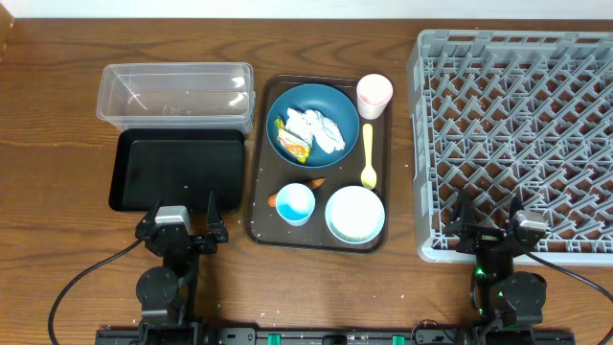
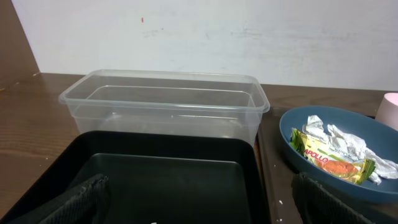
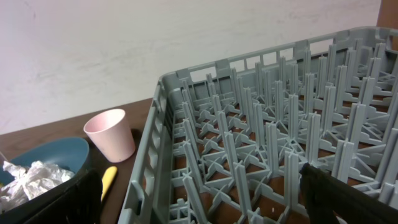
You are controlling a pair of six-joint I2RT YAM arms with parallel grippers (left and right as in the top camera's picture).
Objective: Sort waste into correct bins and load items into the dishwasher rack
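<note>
1. Your left hand [image 1: 180, 220] is spread open, empty, at the near edge of the shallow black rectangular tray [image 1: 177, 171].
2. Your right hand [image 1: 488, 222], also open, sits at the near edge of the large grey pegged plastic crate [image 1: 517, 134].
3. Crumpled white paper [image 1: 316, 129] lies on the dark blue round plate [image 1: 316, 96], well apart from both hands.

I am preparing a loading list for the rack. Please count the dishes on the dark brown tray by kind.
Plates: 1, the dark blue round plate
Cups: 2, the pink round cup and the light blue round cup
Bowls: 1, the white-and-pale-blue round bowl
Spoons: 1, the long yellow spoon
Total: 5
</note>
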